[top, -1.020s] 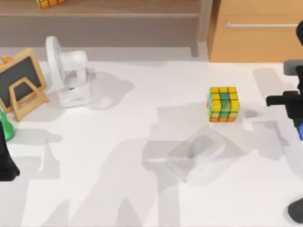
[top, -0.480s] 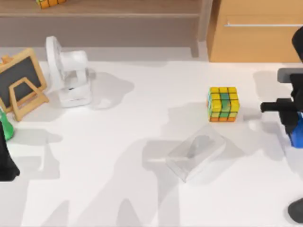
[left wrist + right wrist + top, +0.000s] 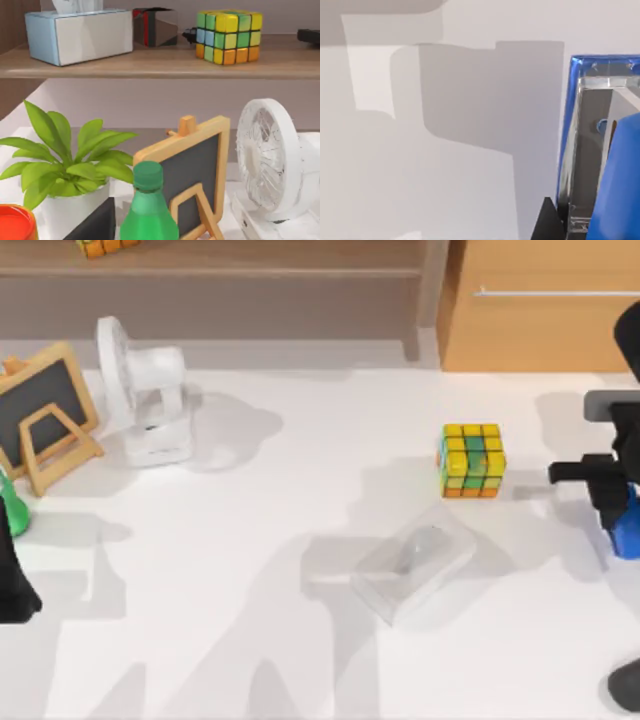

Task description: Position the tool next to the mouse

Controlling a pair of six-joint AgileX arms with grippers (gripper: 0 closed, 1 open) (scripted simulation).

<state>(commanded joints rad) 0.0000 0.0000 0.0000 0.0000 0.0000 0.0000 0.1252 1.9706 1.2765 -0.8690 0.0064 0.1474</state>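
Note:
The tool (image 3: 627, 531) is a bright blue stick at the table's right edge, hanging just below the black body of my right gripper (image 3: 615, 508), which is shut on it. In the right wrist view the tool (image 3: 618, 190) shows as a blue and shiny shape close to the camera, above bare white table. The mouse (image 3: 628, 687), a dark rounded lump, lies at the lower right corner, cut off by the picture's edge and well nearer the front than the tool. My left arm (image 3: 12, 575) stays parked at the far left edge.
A colourful cube (image 3: 471, 460) stands left of the right gripper. A clear plastic box (image 3: 415, 562) lies in the table's middle. A white fan (image 3: 150, 390), a small chalkboard (image 3: 45, 415) and a green bottle (image 3: 12, 505) stand at the left. A wooden cabinet (image 3: 540, 305) backs the table.
My right gripper has moved a little left and toward the front with the blue tool, bringing more of the tool into the top view. Nothing else has moved.

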